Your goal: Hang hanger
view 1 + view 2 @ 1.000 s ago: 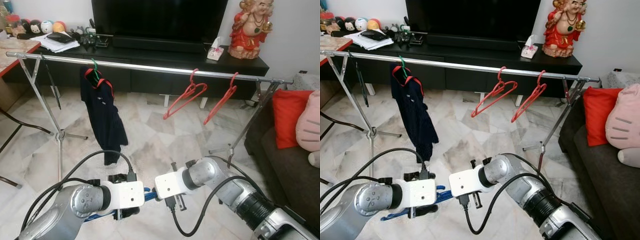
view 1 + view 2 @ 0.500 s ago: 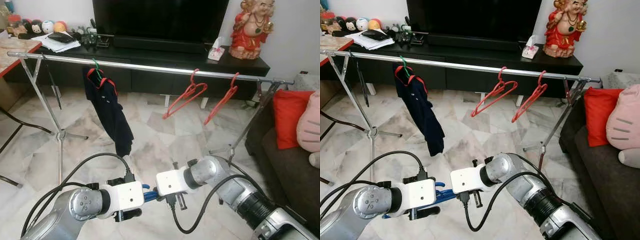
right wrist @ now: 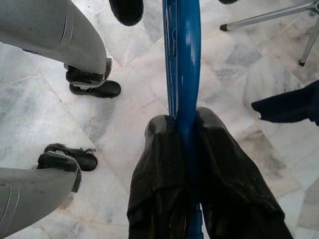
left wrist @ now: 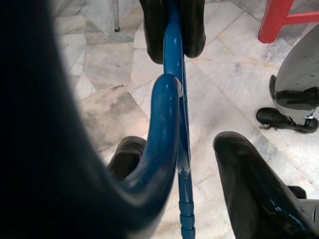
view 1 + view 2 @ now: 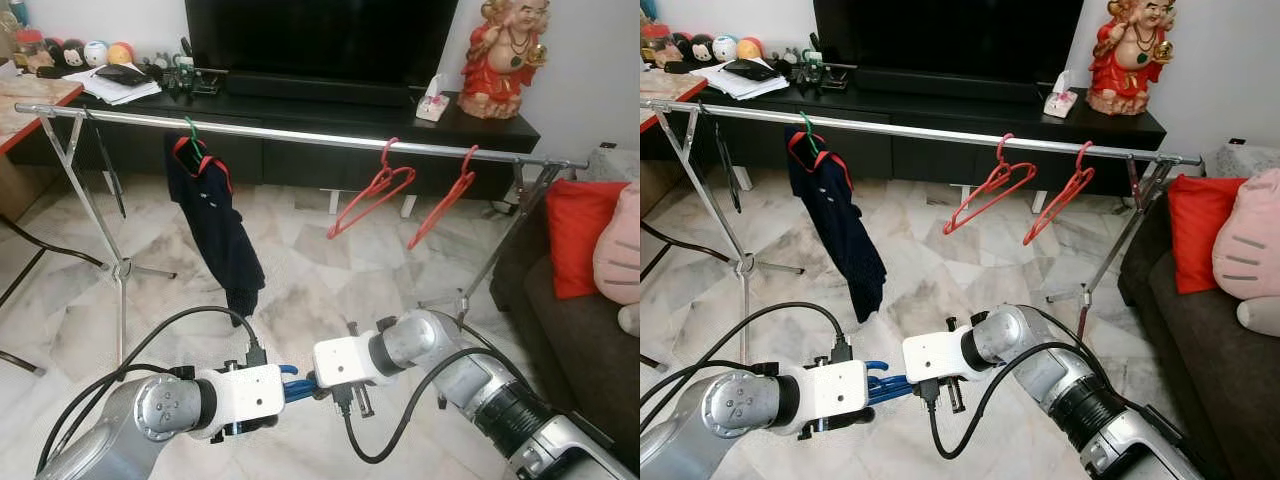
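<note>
Two grippers meet low at 6 o'clock: right gripper (image 3: 187,149) fingers pinch the blue plastic hanger (image 3: 182,59); left gripper (image 4: 174,149) fingers stand apart around it, apparently for a handover toward the steel rail (image 5: 300,135).

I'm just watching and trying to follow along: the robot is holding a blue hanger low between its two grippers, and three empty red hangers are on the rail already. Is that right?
Not quite. Two empty red hangers hang on the rail, not three, as the left eye view shows. A dark shirt hangs further left on a green hook. The rest holds: the blue hanger is low between the grippers, the right gripper clamped on it.
</note>
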Available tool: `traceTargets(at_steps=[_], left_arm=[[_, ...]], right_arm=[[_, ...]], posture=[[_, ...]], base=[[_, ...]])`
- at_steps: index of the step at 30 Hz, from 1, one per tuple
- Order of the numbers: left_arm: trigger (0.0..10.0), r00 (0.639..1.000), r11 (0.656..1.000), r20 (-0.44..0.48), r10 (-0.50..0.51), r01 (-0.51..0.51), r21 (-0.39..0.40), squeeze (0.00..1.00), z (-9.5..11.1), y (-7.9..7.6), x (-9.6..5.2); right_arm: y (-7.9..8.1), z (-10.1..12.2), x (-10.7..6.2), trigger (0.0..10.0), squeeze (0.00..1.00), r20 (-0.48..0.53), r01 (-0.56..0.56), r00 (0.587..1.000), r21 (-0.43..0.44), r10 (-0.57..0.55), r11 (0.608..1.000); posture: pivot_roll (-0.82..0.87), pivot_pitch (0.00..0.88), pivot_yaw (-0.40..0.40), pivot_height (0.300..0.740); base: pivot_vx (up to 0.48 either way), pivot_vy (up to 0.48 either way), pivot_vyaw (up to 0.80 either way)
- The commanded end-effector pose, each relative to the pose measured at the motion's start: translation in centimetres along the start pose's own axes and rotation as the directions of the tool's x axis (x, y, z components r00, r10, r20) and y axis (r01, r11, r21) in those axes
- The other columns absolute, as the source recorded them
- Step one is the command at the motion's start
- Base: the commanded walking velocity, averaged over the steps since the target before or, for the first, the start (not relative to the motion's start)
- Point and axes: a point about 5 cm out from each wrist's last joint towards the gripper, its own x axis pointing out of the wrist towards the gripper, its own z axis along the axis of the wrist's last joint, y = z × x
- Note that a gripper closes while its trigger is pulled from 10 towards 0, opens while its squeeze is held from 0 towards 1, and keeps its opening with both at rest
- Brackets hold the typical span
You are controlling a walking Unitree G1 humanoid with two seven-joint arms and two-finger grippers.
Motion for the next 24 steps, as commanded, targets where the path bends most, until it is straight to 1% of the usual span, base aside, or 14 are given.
traceTargets(at_steps=[1,24], left_arm=[[0.0,0.993,0.998,-0.102,-0.062,0.058,-0.04,0.0,-1.91,-1.01,0.5],[0.0,0.992,0.997,-0.102,-0.073,0.07,-0.033,0.0,-1.85,-0.96,0.44]], right_arm=[[-1.57,2.45,-1.41,10.0,0.0,0.134,0.074,0.989,-0.045,-0.068,0.996],[-1.96,2.77,-1.71,10.0,0.0,0.163,0.084,0.983,-0.021,-0.08,0.996]], posture=[[-0.04,0.0,-0.106,0.74],[-0.04,0.0,-0.105,0.74]], base=[[0.0,0.0,0.0],[0.0,0.0,0.0]])
